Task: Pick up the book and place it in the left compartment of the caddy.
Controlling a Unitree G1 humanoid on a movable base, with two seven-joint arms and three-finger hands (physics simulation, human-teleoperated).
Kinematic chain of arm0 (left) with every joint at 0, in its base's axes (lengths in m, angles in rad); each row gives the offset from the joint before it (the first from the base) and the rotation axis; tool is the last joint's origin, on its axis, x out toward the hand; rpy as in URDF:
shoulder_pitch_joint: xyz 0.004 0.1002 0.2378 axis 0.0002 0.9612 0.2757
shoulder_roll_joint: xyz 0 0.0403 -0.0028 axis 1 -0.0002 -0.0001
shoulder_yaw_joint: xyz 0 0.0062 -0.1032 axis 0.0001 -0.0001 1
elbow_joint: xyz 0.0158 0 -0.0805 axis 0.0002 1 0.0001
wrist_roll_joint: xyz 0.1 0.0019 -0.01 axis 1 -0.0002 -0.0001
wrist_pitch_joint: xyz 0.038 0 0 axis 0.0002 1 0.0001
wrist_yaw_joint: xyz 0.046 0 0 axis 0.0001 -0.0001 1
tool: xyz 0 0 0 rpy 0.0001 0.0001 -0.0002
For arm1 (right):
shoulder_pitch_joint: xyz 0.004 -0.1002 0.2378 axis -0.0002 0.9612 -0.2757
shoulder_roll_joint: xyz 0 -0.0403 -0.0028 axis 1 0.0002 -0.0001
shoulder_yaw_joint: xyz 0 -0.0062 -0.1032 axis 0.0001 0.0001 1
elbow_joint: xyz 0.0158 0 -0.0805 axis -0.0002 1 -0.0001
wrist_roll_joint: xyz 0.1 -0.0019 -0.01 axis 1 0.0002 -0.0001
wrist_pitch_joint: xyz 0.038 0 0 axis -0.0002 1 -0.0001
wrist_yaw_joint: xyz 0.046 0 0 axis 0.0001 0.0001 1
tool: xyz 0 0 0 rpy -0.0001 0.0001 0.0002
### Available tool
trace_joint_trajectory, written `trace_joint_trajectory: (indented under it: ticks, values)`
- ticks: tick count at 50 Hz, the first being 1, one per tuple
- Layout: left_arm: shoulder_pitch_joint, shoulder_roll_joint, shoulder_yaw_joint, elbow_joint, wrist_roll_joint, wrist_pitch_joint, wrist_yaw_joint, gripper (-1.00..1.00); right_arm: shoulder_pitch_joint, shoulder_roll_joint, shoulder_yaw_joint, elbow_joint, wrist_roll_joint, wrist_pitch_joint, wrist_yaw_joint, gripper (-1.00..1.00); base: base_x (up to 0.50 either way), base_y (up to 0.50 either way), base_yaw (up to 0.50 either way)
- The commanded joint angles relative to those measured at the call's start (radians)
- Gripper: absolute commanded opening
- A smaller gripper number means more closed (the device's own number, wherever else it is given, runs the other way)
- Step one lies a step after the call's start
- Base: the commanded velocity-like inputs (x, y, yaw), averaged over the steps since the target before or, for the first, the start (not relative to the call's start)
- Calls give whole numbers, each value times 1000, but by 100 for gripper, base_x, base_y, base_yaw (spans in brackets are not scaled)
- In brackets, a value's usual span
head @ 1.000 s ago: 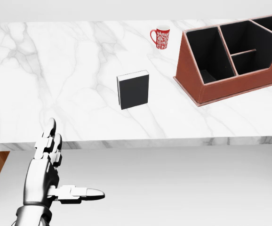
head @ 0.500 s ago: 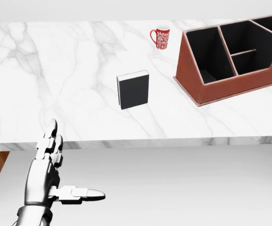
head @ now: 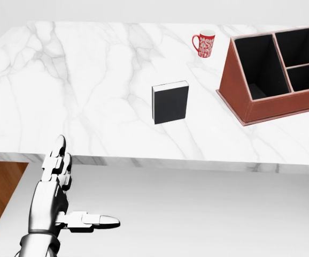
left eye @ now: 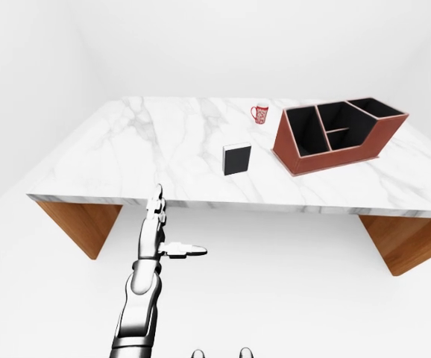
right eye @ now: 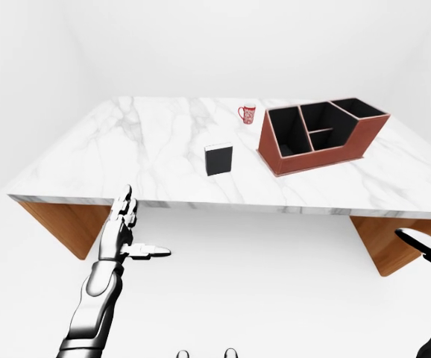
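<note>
The black hard-cover book with a white page edge stands upright on the white marble tabletop, near the middle of the head view and well apart from every edge of the slab. To its right in that view, clear of it with bare marble between, sits the reddish-brown leather caddy with black-lined compartments; its left compartment is the one nearest the book and looks empty. The red-and-white patterned mug stands above and between them, close to the caddy's upper left corner but not touching it. Against the head view of half a second ago the whole picture has slid right: book, mug and caddy keep their spacing to each other, and the table's wooden leg now shows at lower left, so the camera has moved, not the things. I judge this a repositioning of the base or head, with the reach not yet begun. The silver left hand hangs below the table's near edge, its fingers straight and close together, thumb out sideways, holding nothing. Only a silver part of the right hand shows at the right-eye view's lower right; whether it is spread or closed I cannot tell. Bare marble lies all around the book, giving room for an approach from the left.
</note>
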Motion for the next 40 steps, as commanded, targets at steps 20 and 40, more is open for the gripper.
trace_joint_trajectory:
  ticks: [20,40]
  values:
    - [-7,0,2,16,0,0,6,100,-1,-1,3,7,2,0,-3,100,0,0,25]
    - [0,-1,-4,-1,6,0,4,100,-1,-1,4,12,2,0,1,100,0,0,22]
